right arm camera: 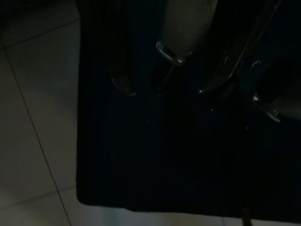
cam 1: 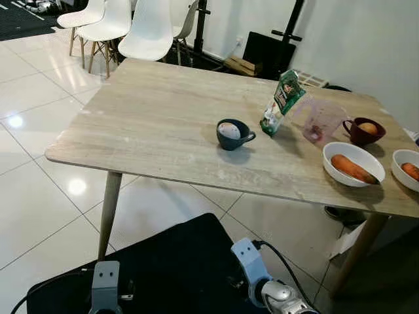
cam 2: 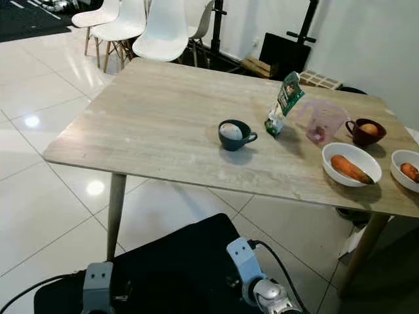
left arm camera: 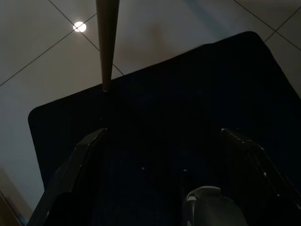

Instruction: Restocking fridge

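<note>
Two arms hang low at the bottom of the head views, the left arm (cam 1: 105,282) and the right arm (cam 1: 252,269), both over a black mat (cam 1: 177,261) on the white tiled floor (cam 1: 39,176). The left gripper (left arm camera: 164,155) points down at the mat, its two black fingers (left arm camera: 70,174) spread wide apart with nothing between them; a table leg (left arm camera: 107,42) stands just beyond it. The right wrist view is very dark, and whether the right gripper is open or closed cannot be told from it.

Ahead stands a light wooden table (cam 1: 157,124). Near its middle sits a dark blue cup (cam 1: 232,134) holding something pale and round. Just beside it to the right a green packet (cam 1: 283,101) stands tilted, and next to that a clear pinkish measuring jug (cam 1: 319,121). Further right is a dark red mug (cam 1: 363,131) with something orange inside, then a white bowl (cam 1: 340,152) holding a carrot (cam 1: 353,169), and at the table's right end a second white bowl (cam 1: 398,163) with another orange piece in it. White chairs (cam 1: 124,26) stand behind the far left corner of the table
</note>
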Available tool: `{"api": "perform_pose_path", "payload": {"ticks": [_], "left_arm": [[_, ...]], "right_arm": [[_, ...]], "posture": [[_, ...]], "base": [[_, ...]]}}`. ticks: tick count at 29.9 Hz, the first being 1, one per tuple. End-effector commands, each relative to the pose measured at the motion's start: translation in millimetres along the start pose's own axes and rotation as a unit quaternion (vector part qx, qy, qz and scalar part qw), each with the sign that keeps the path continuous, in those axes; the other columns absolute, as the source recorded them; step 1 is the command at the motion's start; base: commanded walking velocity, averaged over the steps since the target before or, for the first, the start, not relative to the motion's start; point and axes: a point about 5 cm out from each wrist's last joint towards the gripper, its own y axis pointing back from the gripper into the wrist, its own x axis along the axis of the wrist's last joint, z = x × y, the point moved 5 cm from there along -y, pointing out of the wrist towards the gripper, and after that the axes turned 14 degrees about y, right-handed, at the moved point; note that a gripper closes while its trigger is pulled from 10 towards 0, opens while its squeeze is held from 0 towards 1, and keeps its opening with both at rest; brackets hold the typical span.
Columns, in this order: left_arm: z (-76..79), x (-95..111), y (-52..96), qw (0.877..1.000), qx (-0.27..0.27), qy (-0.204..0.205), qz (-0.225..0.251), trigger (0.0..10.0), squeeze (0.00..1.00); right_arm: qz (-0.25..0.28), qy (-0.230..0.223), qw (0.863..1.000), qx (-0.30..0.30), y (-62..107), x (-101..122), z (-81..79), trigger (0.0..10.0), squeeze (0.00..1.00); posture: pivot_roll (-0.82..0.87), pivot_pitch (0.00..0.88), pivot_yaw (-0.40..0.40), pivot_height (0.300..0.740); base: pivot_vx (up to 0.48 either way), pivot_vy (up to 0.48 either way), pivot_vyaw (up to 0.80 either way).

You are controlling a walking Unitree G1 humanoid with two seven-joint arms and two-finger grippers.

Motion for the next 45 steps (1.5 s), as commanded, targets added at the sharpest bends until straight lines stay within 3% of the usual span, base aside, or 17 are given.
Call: {"api": "perform_pose_path", "payload": {"ticks": [1,5,12,19,45], "left_arm": [[7.1,-10,3.0,1.0,-0.011,0.005,-0.014,10.0,0.0],[15.6,-14,2.7,0.999,-0.036,-0.005,-0.026,10.0,0.0],[17.5,-16,1.8,0.999,-0.039,0.001,-0.037,10.0,0.0],[21.9,-19,1.0,0.998,-0.04,0.018,-0.047,10.0,0.0],[31.1,-28,6.4,0.997,-0.058,0.026,-0.052,10.0,0.0]], "right_arm": [[-0.03,-0.033,0.999,-0.017,4.6,-18,4.9,10.0,0.0],[-0.063,-0.091,0.992,-0.061,16.5,-47,19.5,10.0,0.0],[-0.076,-0.174,0.978,-0.09,28.0,-68,30.5,10.0,0.0],[-0.074,-0.156,0.979,-0.105,29.2,-68,35.3,10.0,0.0],[-0.075,-0.115,0.987,-0.08,25.9,-64,25.2,10.0,0.0]], "posture": [[0.0,0.094,-0.114,0.736],[-0.02,0.084,-0.091,0.736],[-0.06,0.069,-0.072,0.736],[-0.07,0.06,-0.071,0.736],[-0.07,0.057,-0.077,0.736]], "base": [[0.0,0.0,0.0],[0.0,0.0,0.0],[0.0,0.0,0.0],[0.0,0.0,0.0],[0.0,0.0,0.0]]}}
